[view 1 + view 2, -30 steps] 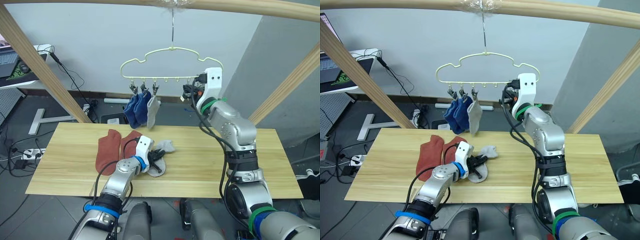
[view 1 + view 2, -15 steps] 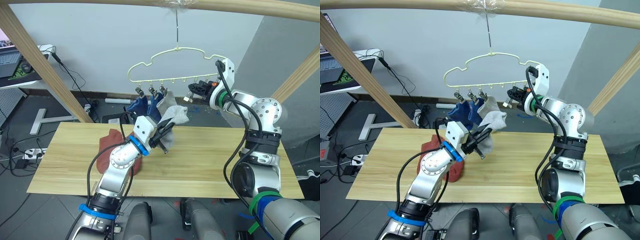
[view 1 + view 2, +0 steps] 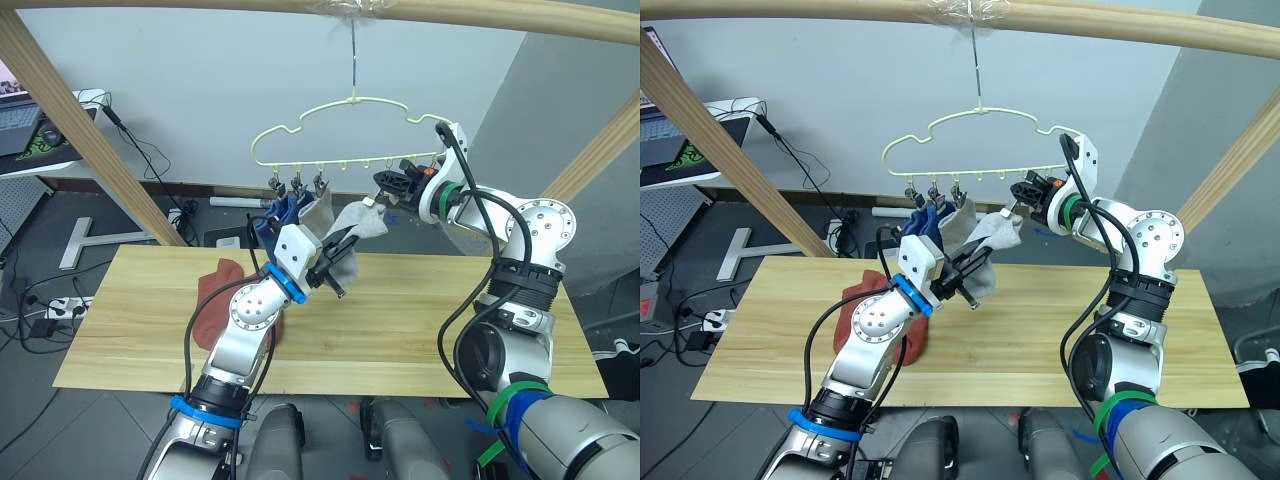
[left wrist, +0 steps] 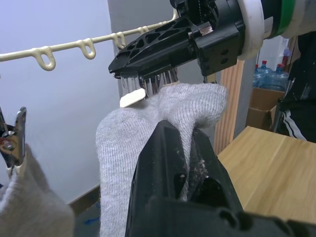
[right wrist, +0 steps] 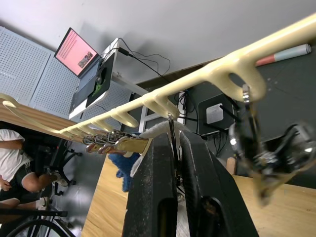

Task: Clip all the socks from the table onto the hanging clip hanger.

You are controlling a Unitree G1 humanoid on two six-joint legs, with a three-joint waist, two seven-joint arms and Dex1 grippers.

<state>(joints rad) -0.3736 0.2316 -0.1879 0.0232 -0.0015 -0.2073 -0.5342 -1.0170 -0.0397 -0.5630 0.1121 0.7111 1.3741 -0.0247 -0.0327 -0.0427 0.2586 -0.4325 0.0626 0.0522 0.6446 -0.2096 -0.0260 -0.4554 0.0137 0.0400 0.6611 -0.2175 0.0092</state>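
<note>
Left gripper (image 3: 338, 259) you had raised off the long light-wood plank table (image 3: 420, 320), clamped on a soft light grey ankle sock (image 3: 355, 222), forearm angled toward 1 o'clock. Right gripper (image 3: 385, 185) pinched a small dark metal clip (image 5: 170, 133) under the pale-yellow wire clip hanger (image 3: 340, 105), meeting the sock.

Pale-yellow clip hanger (image 3: 345, 125); blue socks (image 3: 278, 212), light grey sock (image 3: 352, 228), rust-red socks (image 3: 216, 290); yellowish wood-grain table (image 3: 420, 315).
</note>
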